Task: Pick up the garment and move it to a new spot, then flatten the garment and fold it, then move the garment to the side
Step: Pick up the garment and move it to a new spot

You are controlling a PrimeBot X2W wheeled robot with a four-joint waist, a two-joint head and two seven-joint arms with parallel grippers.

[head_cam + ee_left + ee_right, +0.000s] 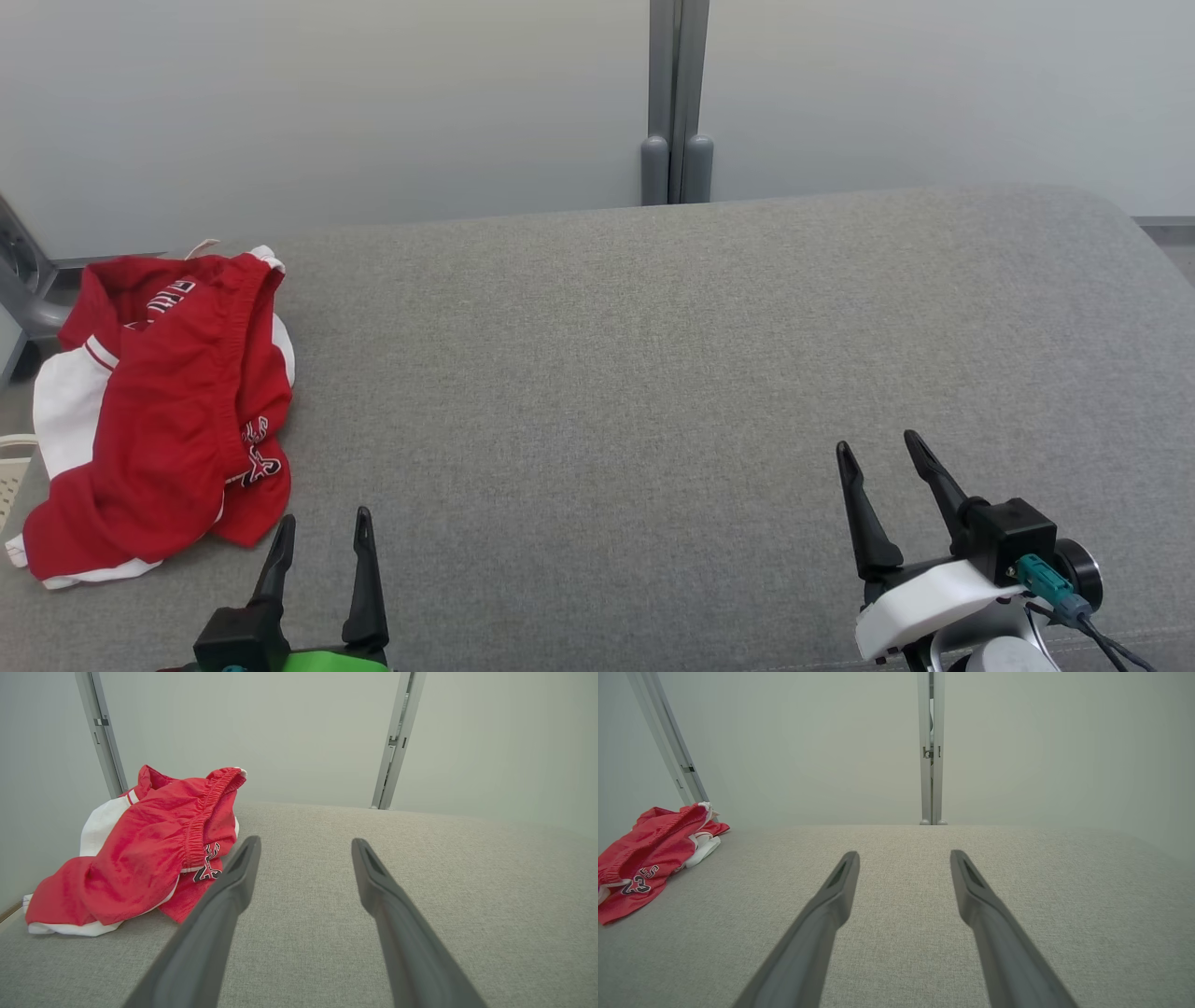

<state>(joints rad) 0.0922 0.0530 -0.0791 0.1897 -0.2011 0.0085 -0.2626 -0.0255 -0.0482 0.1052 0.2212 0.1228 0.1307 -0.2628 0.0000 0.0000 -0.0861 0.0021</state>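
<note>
The left gripper (325, 515), with its two long dark fingers, is held wide apart and empty, low over the grey woven fabric surface (607, 355). The crumpled red and white garment with a gathered elastic waistband and dark lettering (168, 401) is found just ahead of this gripper and to its outer left. It is near the left fingertip but apart from it, and it is bunched in a heap at the left edge of the surface. The right gripper (878, 441) is likewise spread wide and empty, and the garment is well apart from it, far across to its left. Several risks can be judged from here. Because the cloth is piled in overlapping layers, only the top fold may be pinched, so the rest would be dragged or dropped when lifted. If the heap is pushed sideways instead of being gripped from above, it could be slid off the nearby edge. A descent taken too deep could see the fingertips pressed into the woven surface. The smooth-looking fabric may also be lost from a shallow pinch.
</note>
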